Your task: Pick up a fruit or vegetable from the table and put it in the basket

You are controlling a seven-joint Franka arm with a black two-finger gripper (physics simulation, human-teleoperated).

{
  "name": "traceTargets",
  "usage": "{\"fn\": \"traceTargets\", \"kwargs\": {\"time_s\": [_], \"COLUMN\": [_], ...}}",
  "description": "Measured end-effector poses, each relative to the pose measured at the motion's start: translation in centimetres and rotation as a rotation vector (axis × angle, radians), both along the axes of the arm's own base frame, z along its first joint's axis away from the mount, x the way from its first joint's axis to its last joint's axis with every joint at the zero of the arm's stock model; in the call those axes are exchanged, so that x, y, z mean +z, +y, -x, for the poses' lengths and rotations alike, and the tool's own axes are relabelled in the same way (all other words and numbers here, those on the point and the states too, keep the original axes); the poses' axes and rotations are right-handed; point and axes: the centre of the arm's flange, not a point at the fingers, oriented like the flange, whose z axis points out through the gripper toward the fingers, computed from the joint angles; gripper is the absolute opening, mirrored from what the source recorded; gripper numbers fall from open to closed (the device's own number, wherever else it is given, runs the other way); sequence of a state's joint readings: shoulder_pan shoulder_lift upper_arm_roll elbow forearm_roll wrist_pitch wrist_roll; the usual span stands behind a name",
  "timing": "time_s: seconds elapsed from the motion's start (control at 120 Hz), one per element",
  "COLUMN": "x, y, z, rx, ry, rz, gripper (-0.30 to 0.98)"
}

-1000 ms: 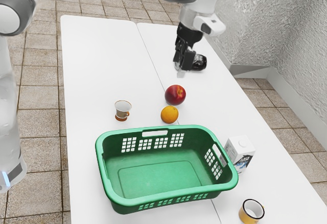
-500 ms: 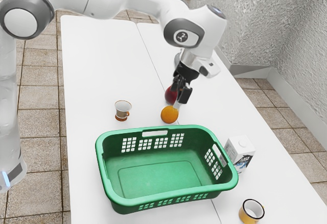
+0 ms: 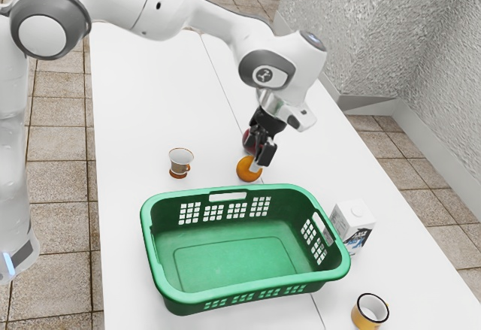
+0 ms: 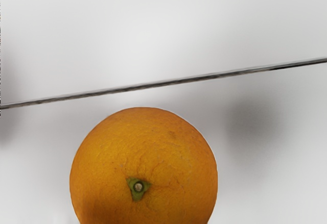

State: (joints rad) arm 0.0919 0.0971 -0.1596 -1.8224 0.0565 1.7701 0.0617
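Orange (image 3: 244,171) seen on the table (image 3: 135,104) at the gripper (image 3: 259,160), outside the green basket (image 3: 180,195).
The print on the carton (image 3: 350,223) cannot be read. Whether the gripper is opened or closed cannot be told. The red fruit (image 3: 246,142) is partly covered by the gripper; the orange is cut off by the wrist view's edge.

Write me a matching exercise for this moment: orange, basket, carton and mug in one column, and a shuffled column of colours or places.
Things
1. orange
2. basket
3. carton
4. mug

Descriptions
A. mostly white, beside the basket toward the exterior view's right
B. yellow with a dark rim
C. just below the gripper
D. green, with cut-out handles

Pairs: 1-C, 2-D, 3-A, 4-B
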Motion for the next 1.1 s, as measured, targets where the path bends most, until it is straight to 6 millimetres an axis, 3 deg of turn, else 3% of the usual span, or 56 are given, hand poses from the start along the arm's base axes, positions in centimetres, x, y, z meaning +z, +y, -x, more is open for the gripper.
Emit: {"fn": "traceTargets", "kwargs": {"time_s": [0.083,0.25,0.517,0.917,1.1], "x": [-0.4,-3.1,-5.0,-6.1,-6.3], "y": [0.0,0.7,1.3,1.2,1.5], "z": [-0.2,0.0,0.2,-0.5,-0.5], "rx": [0.001,0.012,0.022,0.022,0.029], "ry": [-0.001,0.032,0.035,-0.008,-0.010], "rz": [0.001,0.001,0.003,0.013,0.010], "gripper": [0.69,0.69,0.69,0.68,0.35]}}
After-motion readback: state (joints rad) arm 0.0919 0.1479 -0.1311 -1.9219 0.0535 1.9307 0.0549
